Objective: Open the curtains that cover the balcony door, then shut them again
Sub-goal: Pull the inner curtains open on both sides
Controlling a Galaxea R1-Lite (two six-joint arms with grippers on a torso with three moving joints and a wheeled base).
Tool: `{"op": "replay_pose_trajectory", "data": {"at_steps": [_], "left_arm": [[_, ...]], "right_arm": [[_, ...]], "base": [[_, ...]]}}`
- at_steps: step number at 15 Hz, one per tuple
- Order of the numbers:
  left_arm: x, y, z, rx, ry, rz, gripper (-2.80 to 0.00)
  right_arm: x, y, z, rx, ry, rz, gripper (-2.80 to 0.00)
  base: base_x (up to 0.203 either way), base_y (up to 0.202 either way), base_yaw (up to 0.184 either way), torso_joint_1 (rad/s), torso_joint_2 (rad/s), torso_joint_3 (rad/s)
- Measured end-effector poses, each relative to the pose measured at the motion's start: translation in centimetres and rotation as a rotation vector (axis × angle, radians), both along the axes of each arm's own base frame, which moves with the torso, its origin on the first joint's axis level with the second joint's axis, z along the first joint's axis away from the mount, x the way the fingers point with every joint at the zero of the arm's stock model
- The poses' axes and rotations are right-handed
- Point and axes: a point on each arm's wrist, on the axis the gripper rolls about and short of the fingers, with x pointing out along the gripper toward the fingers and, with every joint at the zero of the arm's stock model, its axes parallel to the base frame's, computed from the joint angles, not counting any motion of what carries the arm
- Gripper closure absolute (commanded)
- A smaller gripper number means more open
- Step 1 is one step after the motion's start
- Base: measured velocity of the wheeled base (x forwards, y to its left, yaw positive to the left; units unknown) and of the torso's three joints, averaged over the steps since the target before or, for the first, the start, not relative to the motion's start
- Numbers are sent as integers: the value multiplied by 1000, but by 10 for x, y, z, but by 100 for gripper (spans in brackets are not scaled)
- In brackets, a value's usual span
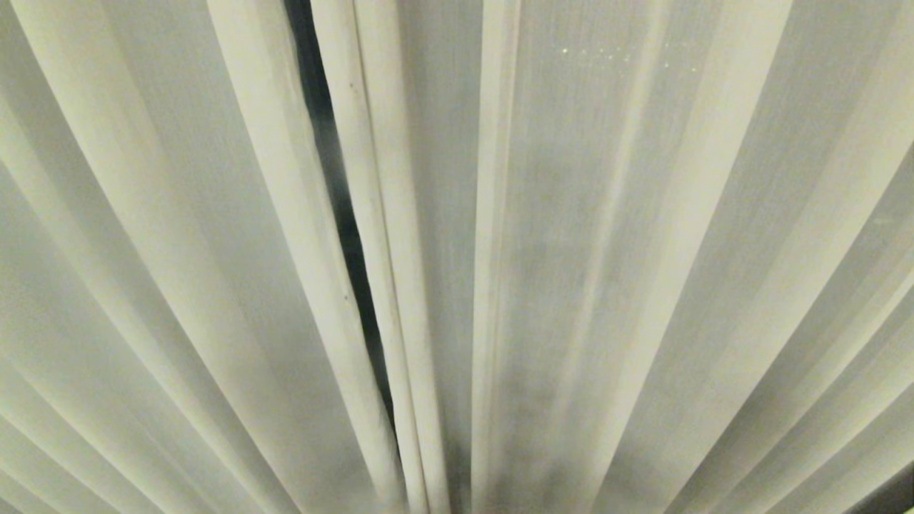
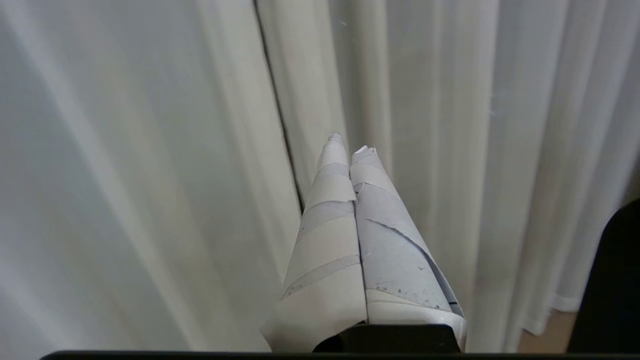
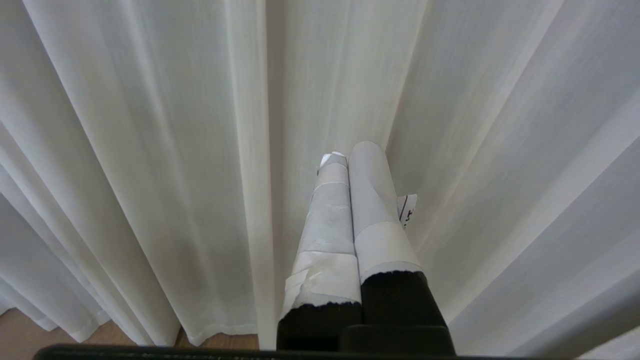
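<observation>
Cream pleated curtains [image 1: 585,271] fill the head view, drawn together except for a thin dark slit [image 1: 343,214] left of centre where two panels meet. The balcony door is hidden behind them. Neither arm shows in the head view. In the left wrist view my left gripper [image 2: 350,145] is shut, its tape-wrapped fingers pressed together with nothing between them, pointing at the curtains [image 2: 425,125] just beside the dark slit [image 2: 280,115]. In the right wrist view my right gripper [image 3: 350,152] is shut and empty, close in front of the curtains [image 3: 175,150].
Wooden floor [image 3: 30,330] shows under the curtain hems [image 3: 220,330] in the right wrist view and again as floor [image 2: 542,332] in the left wrist view. A dark robot part [image 2: 610,285] stands beside the left gripper.
</observation>
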Motion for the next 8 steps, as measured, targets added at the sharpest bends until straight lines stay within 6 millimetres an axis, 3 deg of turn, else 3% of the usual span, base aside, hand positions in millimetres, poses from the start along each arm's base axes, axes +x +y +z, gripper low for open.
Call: {"op": "replay_pose_trajectory", "data": {"at_steps": [6,7,8], "left_arm": [[46,0,63,22,142,-182,0],[54,-2,70,24,162,-194,-280],[61,-4,74,27,182,-200,-280]], "right_arm": [[0,0,0,0,0,0,0],[0,0,0,0,0,0,0],[0,0,0,0,0,0,0]], "base": [[0,0,0,0,0,0],[0,0,0,0,0,0],[0,0,0,0,0,0]]}}
